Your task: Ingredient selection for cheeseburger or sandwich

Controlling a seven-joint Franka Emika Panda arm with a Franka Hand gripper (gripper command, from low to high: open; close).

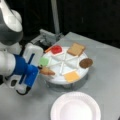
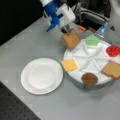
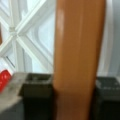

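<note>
My gripper (image 1: 41, 68) (image 2: 66, 30) is shut on a brown bread slice (image 1: 47, 71) (image 2: 71, 39), holding it tilted above the edge of the white divided tray (image 1: 58, 81) (image 2: 75, 78). In the wrist view the slice (image 3: 77, 57) stands on edge between the dark fingers (image 3: 37, 92). The tray's rim holds green lettuce (image 1: 45, 61) (image 2: 92, 40), a red tomato (image 1: 56, 49) (image 2: 113, 50), another bread slice (image 1: 76, 49) (image 2: 112, 69), a dark patty (image 1: 86, 63) (image 2: 89, 78) and yellow cheese (image 1: 72, 76) (image 2: 69, 65). No sandwich or cheeseburger is in view.
A plain white round plate (image 1: 75, 106) (image 2: 41, 75) lies on the grey table beside the tray. Grey metal hardware (image 1: 47, 35) (image 2: 92, 16) and an upright post (image 1: 55, 15) stand behind the tray. A black perforated board (image 2: 15, 110) borders the table.
</note>
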